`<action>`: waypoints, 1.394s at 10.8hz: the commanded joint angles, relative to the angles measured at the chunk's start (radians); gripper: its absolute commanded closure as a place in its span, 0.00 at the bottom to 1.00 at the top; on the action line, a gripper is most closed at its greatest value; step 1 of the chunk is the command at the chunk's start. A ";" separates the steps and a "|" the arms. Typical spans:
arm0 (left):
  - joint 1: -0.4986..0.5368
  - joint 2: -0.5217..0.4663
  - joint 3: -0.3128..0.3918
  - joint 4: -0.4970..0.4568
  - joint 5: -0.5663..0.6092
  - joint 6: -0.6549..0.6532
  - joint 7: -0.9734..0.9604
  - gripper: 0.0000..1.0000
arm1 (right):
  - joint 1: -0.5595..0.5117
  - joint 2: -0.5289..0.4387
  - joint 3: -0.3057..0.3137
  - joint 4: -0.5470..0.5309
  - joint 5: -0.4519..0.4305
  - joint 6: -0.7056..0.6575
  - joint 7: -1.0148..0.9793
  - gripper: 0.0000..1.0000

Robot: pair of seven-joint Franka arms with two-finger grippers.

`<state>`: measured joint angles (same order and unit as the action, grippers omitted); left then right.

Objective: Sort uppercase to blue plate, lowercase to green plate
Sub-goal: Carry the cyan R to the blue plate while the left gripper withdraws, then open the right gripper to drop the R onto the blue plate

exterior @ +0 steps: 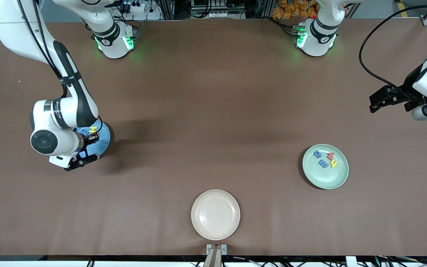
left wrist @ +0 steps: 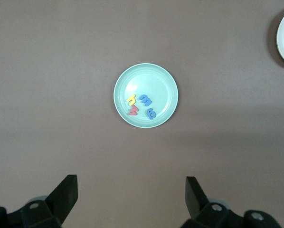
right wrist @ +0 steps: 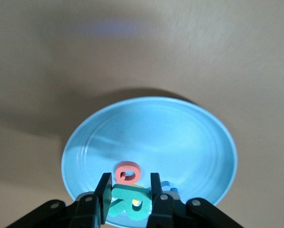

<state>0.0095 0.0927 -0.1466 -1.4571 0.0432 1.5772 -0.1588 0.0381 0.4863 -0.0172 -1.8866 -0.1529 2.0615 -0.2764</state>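
My right gripper [right wrist: 129, 187] is shut on the teal R [right wrist: 130, 203], held just above the blue plate [right wrist: 170, 133]. In that plate lie the red Q [right wrist: 127, 173], the yellow H [exterior: 93, 129] and the dark blue W [exterior: 84, 131]. The right arm covers much of the blue plate [exterior: 103, 142] in the front view. The green plate [exterior: 328, 178] holds the blue "a" [exterior: 317, 154], the blue "m" [exterior: 323, 163], the red letter [exterior: 331, 155] and the yellow "y" [exterior: 333, 163]. My left gripper [left wrist: 131, 190] waits open and empty, high over the table at the left arm's end.
An empty cream plate [exterior: 215, 214] sits close to the table edge nearest the front camera, between the two coloured plates. A small metal bracket [exterior: 216, 249] stands at that edge. The brown tabletop [exterior: 206, 122] stretches bare between the plates.
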 commanded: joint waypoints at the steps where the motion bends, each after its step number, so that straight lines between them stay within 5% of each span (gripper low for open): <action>1: -0.005 0.001 -0.002 0.015 0.021 -0.020 0.013 0.00 | 0.000 -0.022 0.003 -0.084 0.094 0.058 -0.021 0.64; 6: -0.005 0.002 -0.002 0.015 0.021 -0.020 0.011 0.00 | -0.001 -0.018 0.002 -0.108 0.141 0.063 -0.047 0.59; 10: -0.005 0.004 -0.001 0.015 0.021 -0.020 0.015 0.00 | -0.001 -0.018 0.002 -0.106 0.165 0.052 -0.044 0.36; 15: -0.006 0.002 -0.007 0.018 0.020 -0.020 0.016 0.00 | 0.000 -0.035 0.002 -0.036 0.167 -0.044 -0.015 0.20</action>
<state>0.0070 0.0931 -0.1481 -1.4568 0.0434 1.5743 -0.1587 0.0428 0.4770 -0.0172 -1.9458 -0.0087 2.0641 -0.2990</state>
